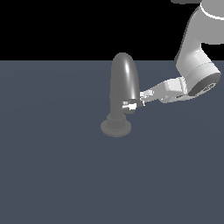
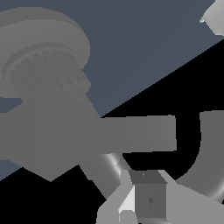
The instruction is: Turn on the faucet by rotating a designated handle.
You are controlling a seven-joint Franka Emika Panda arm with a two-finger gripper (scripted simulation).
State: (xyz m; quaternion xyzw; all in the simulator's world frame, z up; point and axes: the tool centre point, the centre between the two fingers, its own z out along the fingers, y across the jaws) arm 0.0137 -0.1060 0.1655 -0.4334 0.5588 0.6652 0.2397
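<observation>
Pincer [image 1: 141, 99]: pale two-fingered, at the small grey lever handle [image 1: 130, 106]; grip state indiscernible. Handle: just ahead of fingertips, low on the glossy grey arched metal faucet [image 1: 123, 83]. Risk: fingertips slipping off the short lever, or jamming against the faucet body.

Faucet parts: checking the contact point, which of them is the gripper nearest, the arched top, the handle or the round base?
The handle, the small grey lever low on the faucet; the gripper reaches it sideways.
</observation>
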